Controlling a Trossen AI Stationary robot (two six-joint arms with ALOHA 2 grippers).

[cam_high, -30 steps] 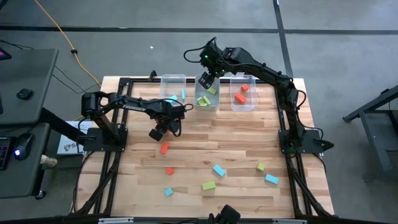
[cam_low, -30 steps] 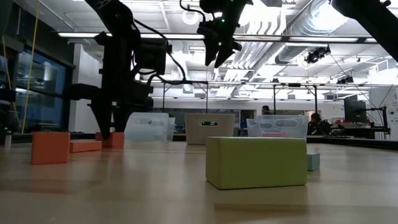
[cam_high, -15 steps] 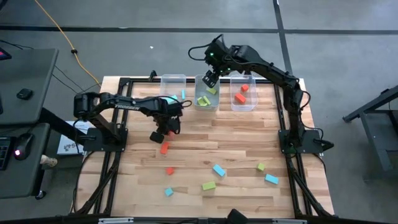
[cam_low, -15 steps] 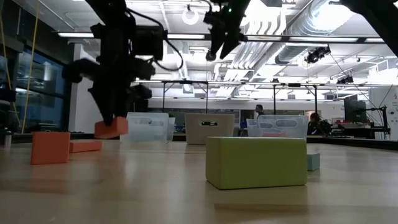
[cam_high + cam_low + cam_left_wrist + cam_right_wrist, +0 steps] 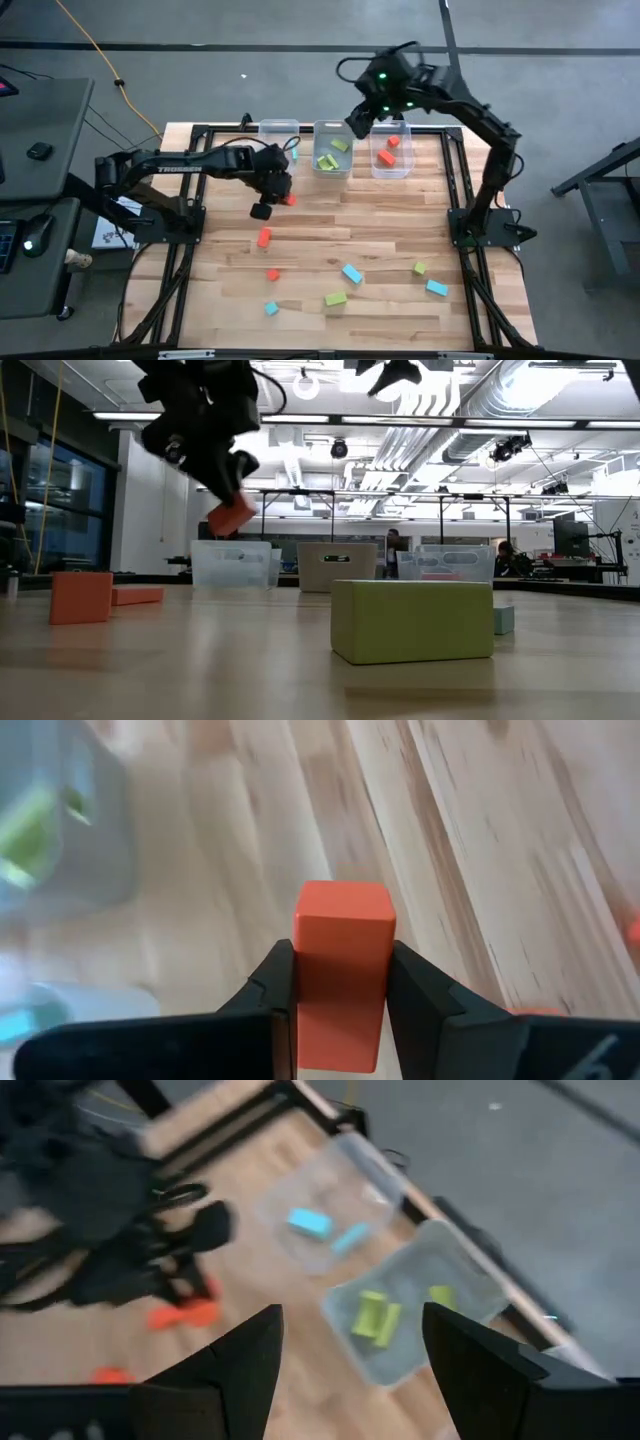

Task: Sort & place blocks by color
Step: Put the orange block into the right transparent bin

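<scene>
Left gripper (image 5: 340, 982): pinching a red block (image 5: 341, 960) aloft at centre frame, heading for a bin.
Right gripper (image 5: 345, 1345): hovering spread, empty, above the bins (image 5: 330, 150), upper centre.

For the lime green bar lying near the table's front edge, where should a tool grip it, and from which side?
Grip the lime green bar at mid-length across its two long faces, coming straight down from above. It lies flat and slightly askew on the wooden table, with bare wood around it; the short span should fit an open tool, and a centred hold resists tipping.
</scene>
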